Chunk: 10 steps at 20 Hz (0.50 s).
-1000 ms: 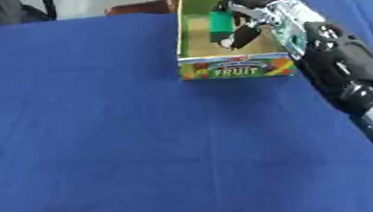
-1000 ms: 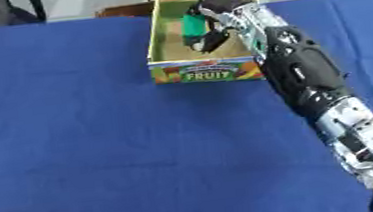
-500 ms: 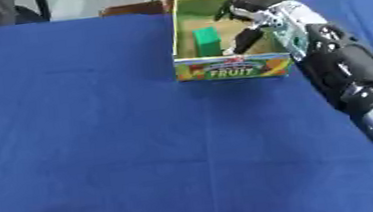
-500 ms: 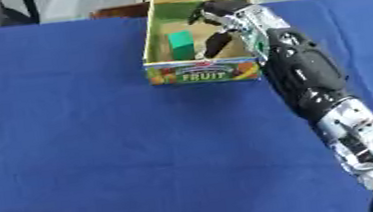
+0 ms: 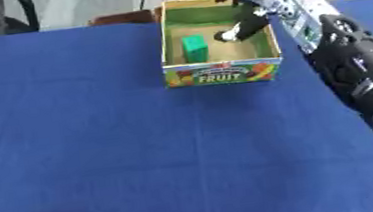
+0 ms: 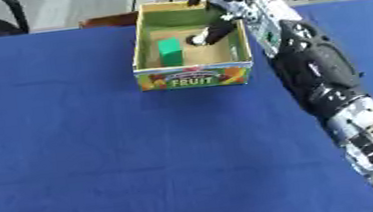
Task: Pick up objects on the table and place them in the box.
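Green block upright in box, right hand above, fingers relaxed, empty.

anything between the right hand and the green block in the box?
Nothing: only bare brown box floor separates the right hand from the green block, clearest in the left eye view.

Lab-like room: blue-clothed table

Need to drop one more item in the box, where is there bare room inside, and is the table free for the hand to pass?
Inside the box, the green block stands left of centre and the right hand hangs over the right side. Bare floor shows in front of the block and between block and fingers. The blue table left of and in front of the box is bare; the right arm crowds the right edge.
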Motion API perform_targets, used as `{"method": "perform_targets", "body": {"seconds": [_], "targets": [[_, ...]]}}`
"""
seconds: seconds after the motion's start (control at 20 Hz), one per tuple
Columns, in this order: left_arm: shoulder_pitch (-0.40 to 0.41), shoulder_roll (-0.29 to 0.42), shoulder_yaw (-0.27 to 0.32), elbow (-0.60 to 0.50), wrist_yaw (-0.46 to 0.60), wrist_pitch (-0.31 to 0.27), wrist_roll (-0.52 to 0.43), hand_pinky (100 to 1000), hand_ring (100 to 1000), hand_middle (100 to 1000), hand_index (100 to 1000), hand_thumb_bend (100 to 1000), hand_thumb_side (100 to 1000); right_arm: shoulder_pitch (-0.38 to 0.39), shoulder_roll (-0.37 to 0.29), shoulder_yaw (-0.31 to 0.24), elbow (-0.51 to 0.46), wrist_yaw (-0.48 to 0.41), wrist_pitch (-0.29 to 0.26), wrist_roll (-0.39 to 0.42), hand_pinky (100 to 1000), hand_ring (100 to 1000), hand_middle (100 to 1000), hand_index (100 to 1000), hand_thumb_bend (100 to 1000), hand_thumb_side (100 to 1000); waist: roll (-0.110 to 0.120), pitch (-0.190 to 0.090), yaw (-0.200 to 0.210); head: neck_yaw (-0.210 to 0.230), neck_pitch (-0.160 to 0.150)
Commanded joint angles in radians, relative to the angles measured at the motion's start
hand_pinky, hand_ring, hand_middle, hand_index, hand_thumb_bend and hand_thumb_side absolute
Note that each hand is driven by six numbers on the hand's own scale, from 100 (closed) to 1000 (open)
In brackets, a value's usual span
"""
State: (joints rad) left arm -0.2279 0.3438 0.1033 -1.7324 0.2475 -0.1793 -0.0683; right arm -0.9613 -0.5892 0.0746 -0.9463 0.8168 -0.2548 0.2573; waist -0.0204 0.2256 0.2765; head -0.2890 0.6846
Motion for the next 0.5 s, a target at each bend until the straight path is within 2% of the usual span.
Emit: {"method": "perform_targets", "body": {"seconds": [0.05,0.25,0.5], "targets": [[0.0,0.026,0.017,-0.009,-0.005,-0.002,0.01,694,751,711,820,570,691,0.011,-0.087,-0.01,-0.124,-0.141,0.005,-0.05,620,669,764,854,441,487,0.003,-0.028,-0.022,0.014,0.008],[0.011,0.022,0.027,-0.004,-0.01,-0.002,0.021,694,752,711,819,567,692,0.094,-0.167,-0.023,-0.283,-0.304,0.031,-0.104,611,651,754,854,440,494,0.006,-0.031,-0.074,0.041,0.006],[0.018,0.013,0.036,0.003,-0.014,-0.003,0.035,693,752,711,820,556,693,0.247,-0.23,-0.061,-0.447,-0.485,0.073,-0.165,603,636,750,895,459,495,0.016,-0.029,-0.139,0.095,-0.005]]}}
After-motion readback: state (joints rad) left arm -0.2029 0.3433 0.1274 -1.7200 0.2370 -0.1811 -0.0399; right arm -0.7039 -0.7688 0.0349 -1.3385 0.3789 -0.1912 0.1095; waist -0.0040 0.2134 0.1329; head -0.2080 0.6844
